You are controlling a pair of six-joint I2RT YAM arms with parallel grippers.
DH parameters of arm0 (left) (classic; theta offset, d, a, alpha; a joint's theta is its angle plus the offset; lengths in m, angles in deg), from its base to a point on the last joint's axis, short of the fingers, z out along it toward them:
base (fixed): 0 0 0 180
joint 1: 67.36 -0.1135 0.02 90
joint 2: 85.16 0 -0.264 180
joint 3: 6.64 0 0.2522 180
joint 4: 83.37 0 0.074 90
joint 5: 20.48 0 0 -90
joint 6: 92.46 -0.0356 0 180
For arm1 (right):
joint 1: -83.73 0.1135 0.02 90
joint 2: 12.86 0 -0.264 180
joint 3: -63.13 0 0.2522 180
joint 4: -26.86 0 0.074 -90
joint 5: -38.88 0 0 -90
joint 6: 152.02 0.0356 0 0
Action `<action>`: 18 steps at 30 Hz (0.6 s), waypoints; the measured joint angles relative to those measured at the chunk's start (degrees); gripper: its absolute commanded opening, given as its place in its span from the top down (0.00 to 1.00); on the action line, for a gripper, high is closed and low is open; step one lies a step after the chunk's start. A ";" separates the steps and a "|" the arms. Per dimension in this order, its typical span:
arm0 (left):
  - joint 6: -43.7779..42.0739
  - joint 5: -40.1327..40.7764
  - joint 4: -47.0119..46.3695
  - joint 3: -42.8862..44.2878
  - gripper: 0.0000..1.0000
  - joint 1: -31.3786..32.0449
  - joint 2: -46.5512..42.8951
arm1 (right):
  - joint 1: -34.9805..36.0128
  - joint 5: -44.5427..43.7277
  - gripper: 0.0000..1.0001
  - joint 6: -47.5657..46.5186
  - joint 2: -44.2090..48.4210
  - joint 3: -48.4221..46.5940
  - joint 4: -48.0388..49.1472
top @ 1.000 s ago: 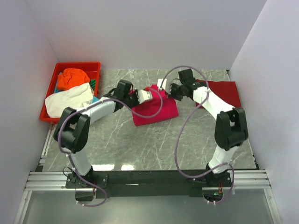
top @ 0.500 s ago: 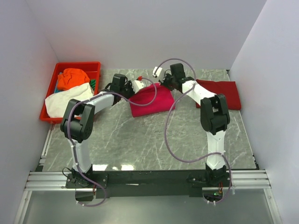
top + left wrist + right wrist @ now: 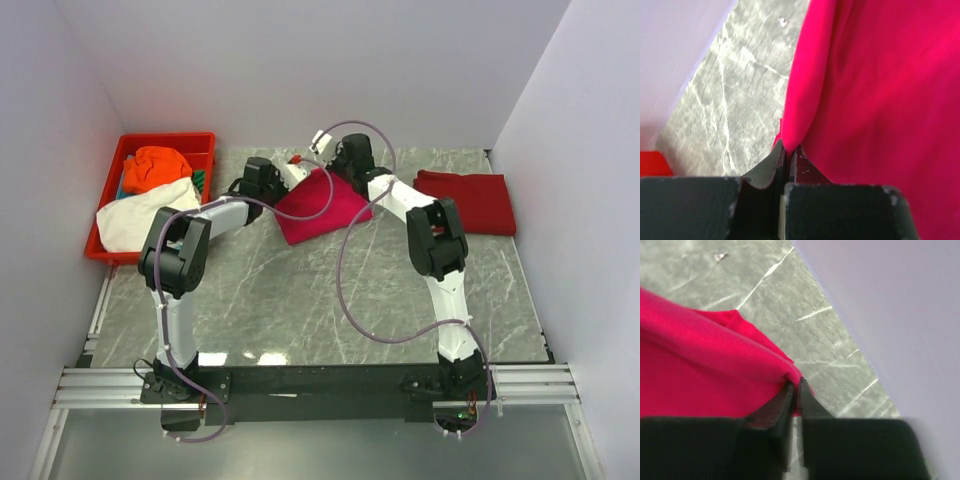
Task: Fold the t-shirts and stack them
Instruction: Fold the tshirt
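A bright pink-red t-shirt (image 3: 325, 208) lies folded on the marble table at the back middle. My left gripper (image 3: 293, 173) is shut on its far left edge; in the left wrist view the cloth (image 3: 865, 85) is pinched between the jaws of the left gripper (image 3: 788, 150). My right gripper (image 3: 330, 160) is shut on the far right corner; in the right wrist view the cloth (image 3: 700, 370) is pinched in the right gripper (image 3: 795, 386). A darker red t-shirt (image 3: 467, 200) lies folded at the back right. Orange (image 3: 157, 167) and white (image 3: 148, 213) shirts sit in the tray.
A rigid red plastic tray (image 3: 165, 141) stands at the back left, against the left wall. White walls close the table on the left, back and right. Both arms reach across to the back wall with cables looping over the table.
Both grippers have carried the pink-red shirt's edge toward the back wall and left. The shirt has shifted back and left with them. The right arm has stretched further left.
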State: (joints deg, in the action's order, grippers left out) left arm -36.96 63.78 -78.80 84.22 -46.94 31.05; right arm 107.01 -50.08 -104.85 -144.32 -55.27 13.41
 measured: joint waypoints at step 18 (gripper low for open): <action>44.04 14.80 12.92 0.96 0.14 -4.22 -14.53 | -8.83 15.54 0.23 26.05 -3.72 -17.31 -20.37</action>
State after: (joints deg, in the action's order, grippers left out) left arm 7.08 78.58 -65.89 85.18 -51.15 16.51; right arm 98.18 -34.54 -78.80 -148.04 -72.58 -6.96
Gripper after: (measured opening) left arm 0.908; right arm 0.773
